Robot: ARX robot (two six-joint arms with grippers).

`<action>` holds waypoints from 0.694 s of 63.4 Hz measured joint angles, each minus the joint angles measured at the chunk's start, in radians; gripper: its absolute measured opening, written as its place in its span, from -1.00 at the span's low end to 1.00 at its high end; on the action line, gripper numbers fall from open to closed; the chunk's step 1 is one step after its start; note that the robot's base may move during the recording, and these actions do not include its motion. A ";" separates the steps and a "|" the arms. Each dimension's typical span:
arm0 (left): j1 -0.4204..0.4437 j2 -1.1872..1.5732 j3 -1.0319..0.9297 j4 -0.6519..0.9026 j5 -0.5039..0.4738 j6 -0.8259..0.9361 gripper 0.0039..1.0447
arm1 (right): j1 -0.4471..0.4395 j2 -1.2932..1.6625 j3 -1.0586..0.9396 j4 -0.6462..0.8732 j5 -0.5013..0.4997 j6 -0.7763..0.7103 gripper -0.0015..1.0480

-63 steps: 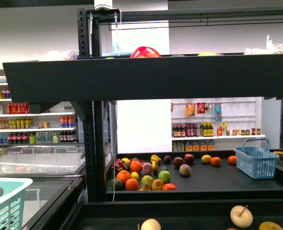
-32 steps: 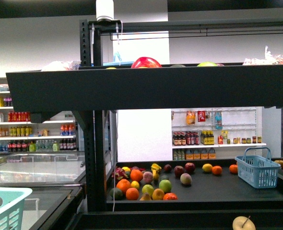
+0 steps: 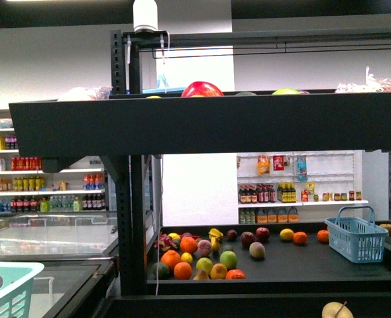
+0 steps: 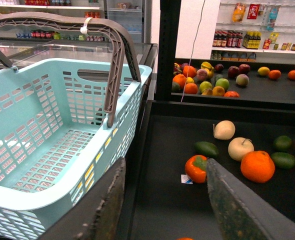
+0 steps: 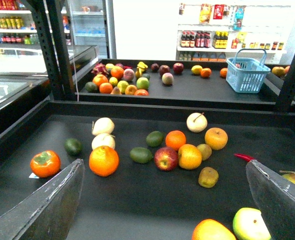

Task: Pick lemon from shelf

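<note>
The lemon (image 3: 286, 234) is a small yellow oval fruit lying on the far tray of the black shelf (image 3: 209, 122), just left of two oranges. It also shows in the right wrist view (image 5: 196, 69) and the left wrist view (image 4: 263, 71). My left gripper (image 4: 165, 164) is open and empty over the near tray's left end, beside a light blue basket (image 4: 47, 135). My right gripper (image 5: 163, 165) is open and empty above the near tray, over scattered fruit. Both grippers are far from the lemon. Neither arm shows in the front view.
A pile of mixed fruit (image 3: 199, 252) lies at the far tray's left end. A small blue basket (image 3: 358, 237) stands at its right. The near tray (image 5: 152, 205) holds oranges, apples, avocados and pale round fruit. Black upright posts (image 5: 55, 50) flank the trays.
The front view has shifted upward a little, so the shelf and its fruit sit lower in the picture. Nothing on the trays has moved.
</note>
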 joint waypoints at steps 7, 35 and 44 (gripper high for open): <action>0.000 0.000 0.000 0.000 0.000 0.000 0.54 | 0.000 0.000 0.000 0.000 0.000 0.000 0.86; 0.000 0.000 0.000 0.000 0.000 0.002 0.85 | 0.000 0.000 0.000 0.000 0.000 0.000 0.86; 0.000 0.000 0.000 0.000 0.000 0.002 0.85 | 0.000 0.000 0.000 0.000 0.000 0.000 0.86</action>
